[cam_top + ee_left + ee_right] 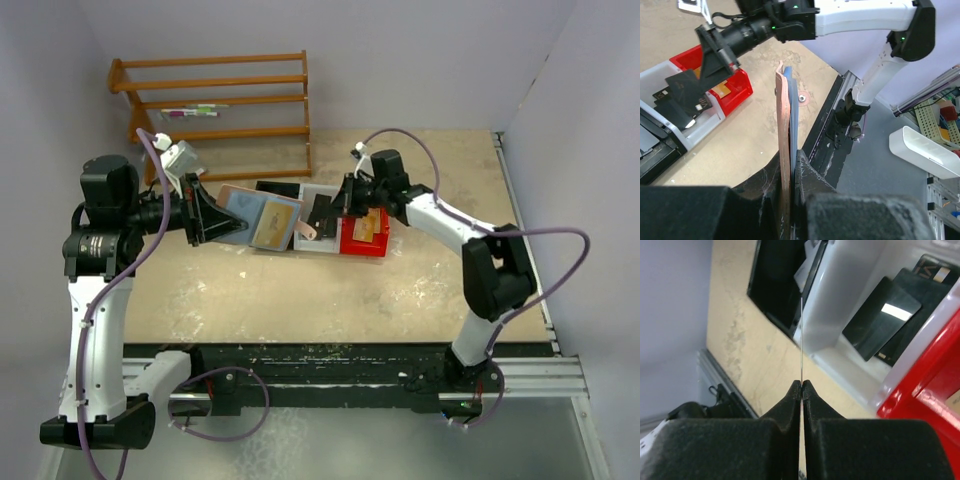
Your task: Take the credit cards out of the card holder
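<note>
The card holder (250,215) is open, pinkish-brown with light blue lining, held up over the table left of the bins. A golden-yellow credit card (272,222) sits in its right half. My left gripper (205,215) is shut on the holder's left edge; in the left wrist view the holder (785,115) shows edge-on between the jaws of the left gripper (790,162). My right gripper (335,205) is shut on a black card (320,212) above the white bin (312,243). In the right wrist view that card (801,335) shows edge-on in the right gripper (801,383).
Three bins stand in a row: black (280,187), white, and red (362,247), which holds a golden card (368,225). Black cards (880,322) lie in the white bin (850,300). A wooden rack (215,100) stands at the back left.
</note>
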`<state>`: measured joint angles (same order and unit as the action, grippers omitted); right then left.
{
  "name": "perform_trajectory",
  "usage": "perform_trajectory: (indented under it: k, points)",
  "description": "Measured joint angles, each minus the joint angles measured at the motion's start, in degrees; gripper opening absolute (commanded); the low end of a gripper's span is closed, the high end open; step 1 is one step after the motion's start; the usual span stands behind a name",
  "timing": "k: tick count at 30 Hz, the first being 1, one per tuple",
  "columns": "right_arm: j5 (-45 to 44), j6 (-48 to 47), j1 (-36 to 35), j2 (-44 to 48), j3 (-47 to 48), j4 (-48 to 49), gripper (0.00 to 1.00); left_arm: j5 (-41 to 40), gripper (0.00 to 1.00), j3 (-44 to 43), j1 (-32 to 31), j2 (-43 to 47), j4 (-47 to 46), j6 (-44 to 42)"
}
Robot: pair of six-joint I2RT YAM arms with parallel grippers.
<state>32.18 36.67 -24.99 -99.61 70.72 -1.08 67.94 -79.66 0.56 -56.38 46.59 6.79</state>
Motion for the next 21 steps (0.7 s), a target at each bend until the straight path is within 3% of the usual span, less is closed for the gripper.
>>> perform_trajectory:
  k: [15,21]
  points:
    - [-14.0,-2.4,-3.3,-14.6,9.4,-4.6,0.00,3.0,0.03,-0.9,0.0,1.7,-1.4,3.1]
    - [-17.9,-3.6,-4.7,-15.8,12.2,-6.5,0.28,4.3,0.03,-0.9,0.0,2.0,-2.7,4.9]
